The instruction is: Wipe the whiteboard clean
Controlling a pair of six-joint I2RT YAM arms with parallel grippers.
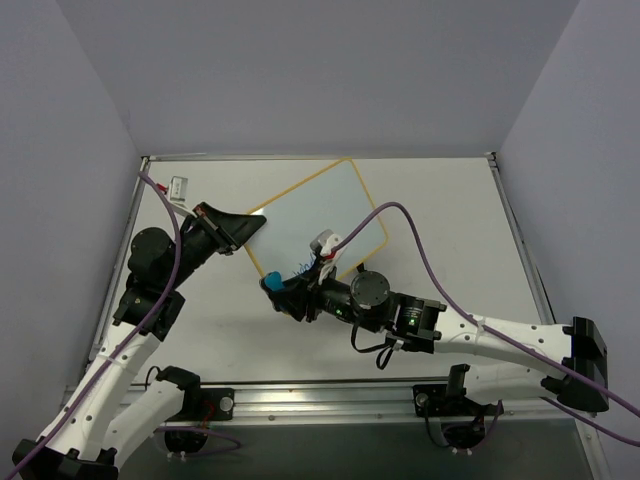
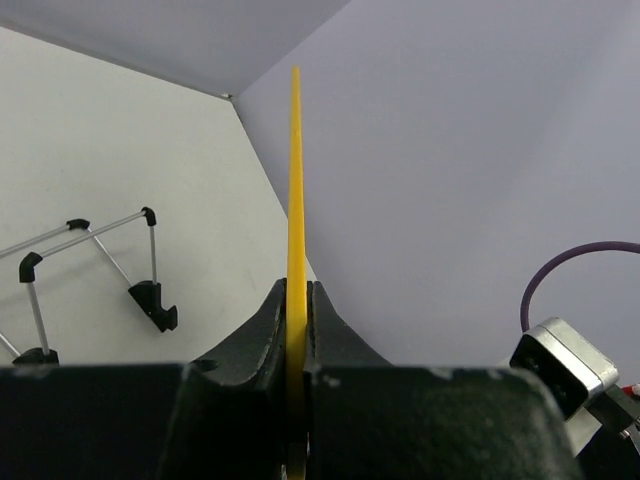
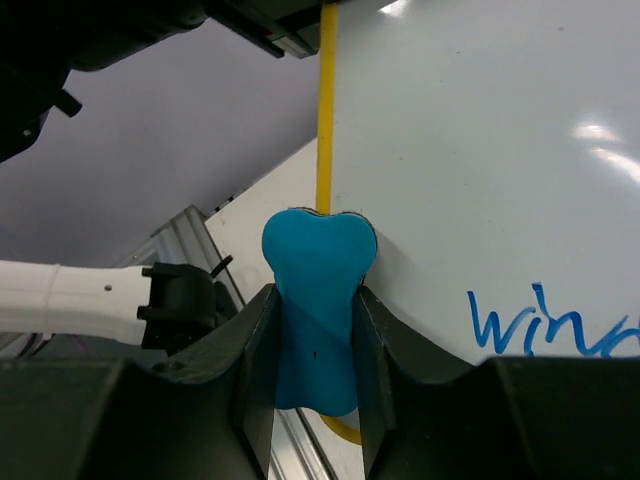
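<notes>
Whiteboard [image 1: 318, 205] held up in air above middle of table [image 1: 450, 210], turned slantwise. Long side running from near-left to far-right. Left claw [image 1: 250, 226] pinching board's left short edge, yellow frame sitting between its two fingers. Right claw [image 1: 274, 288] squeezing blue eraser [image 1: 271, 279]. Eraser touching board at near-left corner, just beside blue writing [image 1: 300, 268].

Left arm [image 1: 100, 385] and right arm [image 1: 505, 340]: white links, black joints, purple cables [image 1: 420, 235]; left gripper [image 1: 252, 226] and right gripper [image 1: 278, 290] black.
</notes>
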